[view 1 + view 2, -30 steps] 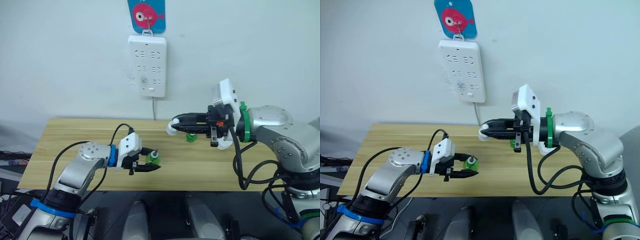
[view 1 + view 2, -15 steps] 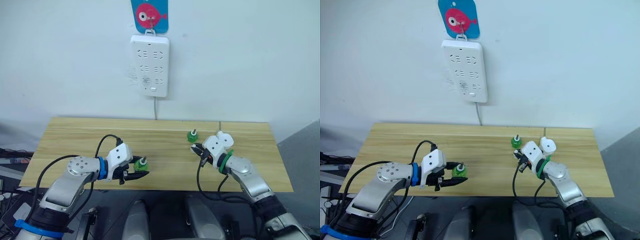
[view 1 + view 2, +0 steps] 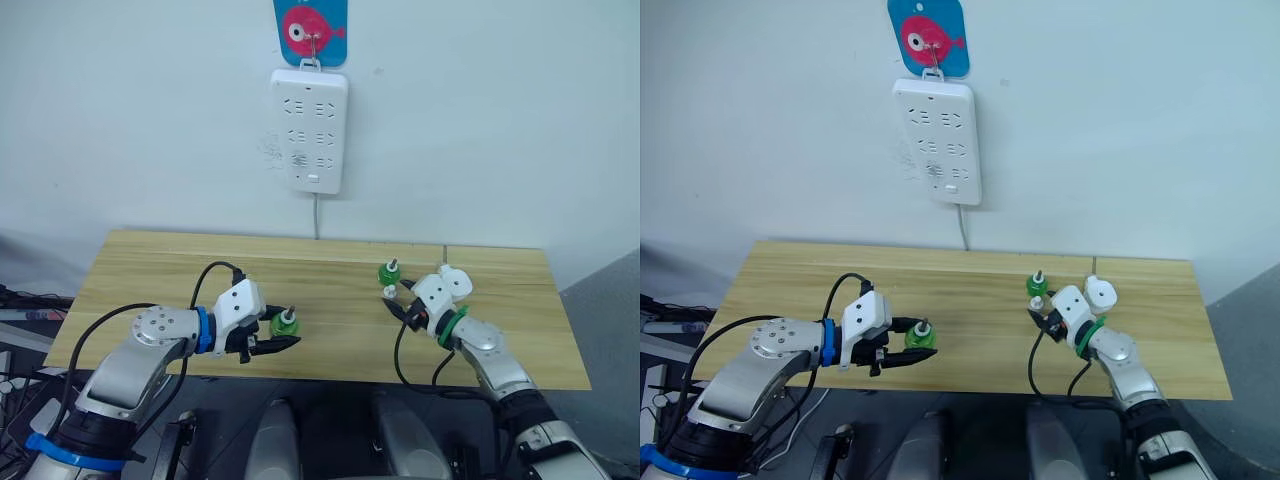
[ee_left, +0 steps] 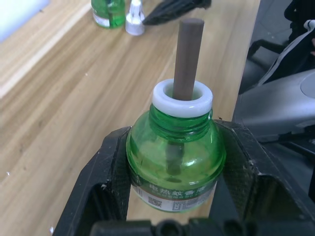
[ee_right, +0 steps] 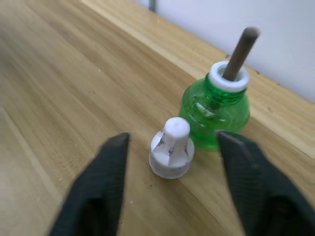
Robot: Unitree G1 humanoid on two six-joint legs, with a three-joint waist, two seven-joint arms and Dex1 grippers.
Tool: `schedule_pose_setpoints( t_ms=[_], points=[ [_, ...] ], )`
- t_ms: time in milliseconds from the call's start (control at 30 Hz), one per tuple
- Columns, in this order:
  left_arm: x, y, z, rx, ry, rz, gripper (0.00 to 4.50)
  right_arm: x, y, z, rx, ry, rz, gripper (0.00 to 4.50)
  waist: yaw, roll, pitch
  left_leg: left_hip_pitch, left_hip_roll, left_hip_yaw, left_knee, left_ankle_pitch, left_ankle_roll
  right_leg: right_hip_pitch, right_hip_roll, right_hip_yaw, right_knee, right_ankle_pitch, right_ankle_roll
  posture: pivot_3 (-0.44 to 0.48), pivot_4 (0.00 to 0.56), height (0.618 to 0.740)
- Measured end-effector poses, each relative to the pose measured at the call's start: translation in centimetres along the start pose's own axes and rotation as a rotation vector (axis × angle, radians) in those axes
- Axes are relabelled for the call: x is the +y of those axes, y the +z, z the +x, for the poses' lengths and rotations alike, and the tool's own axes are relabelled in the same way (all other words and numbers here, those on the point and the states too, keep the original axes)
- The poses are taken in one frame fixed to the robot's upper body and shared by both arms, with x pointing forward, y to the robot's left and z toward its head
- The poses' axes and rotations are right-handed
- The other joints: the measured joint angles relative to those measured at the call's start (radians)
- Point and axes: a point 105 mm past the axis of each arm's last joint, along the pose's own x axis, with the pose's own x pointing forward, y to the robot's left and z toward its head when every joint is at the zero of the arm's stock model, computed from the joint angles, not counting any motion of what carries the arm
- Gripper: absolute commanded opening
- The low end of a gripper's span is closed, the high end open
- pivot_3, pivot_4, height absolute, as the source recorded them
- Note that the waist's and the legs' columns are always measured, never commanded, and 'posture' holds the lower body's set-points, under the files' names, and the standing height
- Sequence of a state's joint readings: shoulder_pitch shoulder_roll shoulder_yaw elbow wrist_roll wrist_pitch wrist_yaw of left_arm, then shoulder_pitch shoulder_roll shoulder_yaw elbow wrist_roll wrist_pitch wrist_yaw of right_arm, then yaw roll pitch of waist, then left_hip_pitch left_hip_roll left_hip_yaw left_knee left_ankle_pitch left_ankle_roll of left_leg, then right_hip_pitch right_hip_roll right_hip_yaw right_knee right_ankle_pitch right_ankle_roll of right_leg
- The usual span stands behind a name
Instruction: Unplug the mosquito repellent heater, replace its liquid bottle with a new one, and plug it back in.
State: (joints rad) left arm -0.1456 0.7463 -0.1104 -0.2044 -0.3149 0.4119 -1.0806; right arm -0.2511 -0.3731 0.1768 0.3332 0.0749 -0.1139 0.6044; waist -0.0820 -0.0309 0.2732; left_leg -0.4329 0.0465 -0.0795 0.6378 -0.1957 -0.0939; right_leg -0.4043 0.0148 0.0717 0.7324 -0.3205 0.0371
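1. Since a second ago the right gripper point(image 5: 170, 196) has dropped from chest height, where it held a white thing at its tips, down to the table point(image 3: 140, 270); its fingers now stand spread wide with nothing between them.
2. Ahead of those open fingers a small white cap point(image 5: 170, 147) stands on the wood, and just behind it, nearly touching, stands a green bottle point(image 5: 216, 110) with a white collar and a brown wick.
3. At the near left of the table the left gripper point(image 4: 170, 162) is closed around a second green bottle point(image 4: 174, 157), upright, its wick pointing up, one finger on each side of its belly.
4. Whether this held bottle touches the table I cannot tell.
5. On the wall above the table a white power strip point(image 3: 310, 130) hangs from a hook under a blue card with a pink fish point(image 3: 311, 18); its sockets are bare.
6. The mosquito repellent heater seems to be the rounded white thing on the table beside the right gripper, towards the wall.
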Motion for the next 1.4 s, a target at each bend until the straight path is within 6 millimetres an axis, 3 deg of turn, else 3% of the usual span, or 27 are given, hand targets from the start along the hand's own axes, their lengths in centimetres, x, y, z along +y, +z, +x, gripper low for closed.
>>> schedule_pose_setpoints(
  t_ms=[67,167,300,400,700,800,1033,1400],
  points=[
    [-0.1,0.8,0.3,-0.038,-0.031,0.006,2.29,0.4,2.1,-0.9,-0.026,0.076,-0.032,3.73,0.0,0.001,0.0,0.0,0.0,0.0,0.0,0.0,0.0,0.0,0.0,0.0,0.0,0.0,0.0,-0.101,0.23,0.725],
    [-0.5,2.9,1.0,-0.121,-0.1,0.031,2.29,2.0,8.2,-2.1,-0.12,0.248,-0.077,3.73,-0.004,0.0,0.0,0.0,0.001,-0.001,0.0,0.0,0.0,0.0,0.001,0.0,0.0,0.0,0.0,-0.123,0.228,0.725],
    [-0.7,5.5,2.1,-0.202,-0.175,0.075,2.29,4.7,13.5,-2.5,-0.166,0.443,-0.052,3.73,-0.007,0.001,0.0,0.0,0.001,-0.001,0.001,0.0,0.0,0.0,0.001,-0.001,0.0,0.0,0.0,-0.155,0.226,0.725],
    [-0.8,7.3,2.7,-0.241,-0.217,0.121,2.29,6.3,15.7,-2.7,-0.165,0.549,-0.014,3.73,-0.007,0.0,0.0,0.0,0.0,-0.001,0.001,0.0,0.0,0.001,0.001,-0.001,-0.001,0.0,0.0,-0.168,0.219,0.725],
    [-0.3,8.6,3.6,-0.271,-0.265,0.132,2.29,7.7,15.9,-2.1,-0.133,0.611,0.034,3.73,-0.016,0.0,0.0,-0.001,0.0,-0.001,0.001,0.0,0.0,0.0,0.001,-0.001,-0.001,0.0,0.0,-0.166,0.207,0.725],
    [-0.4,8.6,3.6,-0.272,-0.27,0.134,2.29,7.6,15.9,-1.8,-0.143,0.596,0.026,3.14,-0.021,0.0,0.0,-0.001,0.0,-0.001,0.001,0.0,0.0,0.0,0.001,-0.001,-0.001,0.0,0.0,-0.162,0.205,0.725],
    [-0.5,8.6,3.5,-0.282,-0.291,0.082,2.29,7.3,16.0,-1.6,-0.164,0.581,0.007,0.85,-0.027,0.0,0.0,-0.001,0.0,-0.001,0.001,0.0,0.0,0.0,0.001,-0.001,-0.001,0.0,0.0,-0.16,0.2,0.725],
    [-0.4,9.0,3.6,-0.291,-0.276,0.053,2.29,7.0,16.2,-1.5,-0.183,0.587,-0.045,0.87,-0.028,0.0,0.0,-0.001,0.0,-0.001,0.002,0.0,0.0,0.0,0.001,-0.001,-0.001,0.0,0.0,-0.16,0.193,0.725]
  ],
)
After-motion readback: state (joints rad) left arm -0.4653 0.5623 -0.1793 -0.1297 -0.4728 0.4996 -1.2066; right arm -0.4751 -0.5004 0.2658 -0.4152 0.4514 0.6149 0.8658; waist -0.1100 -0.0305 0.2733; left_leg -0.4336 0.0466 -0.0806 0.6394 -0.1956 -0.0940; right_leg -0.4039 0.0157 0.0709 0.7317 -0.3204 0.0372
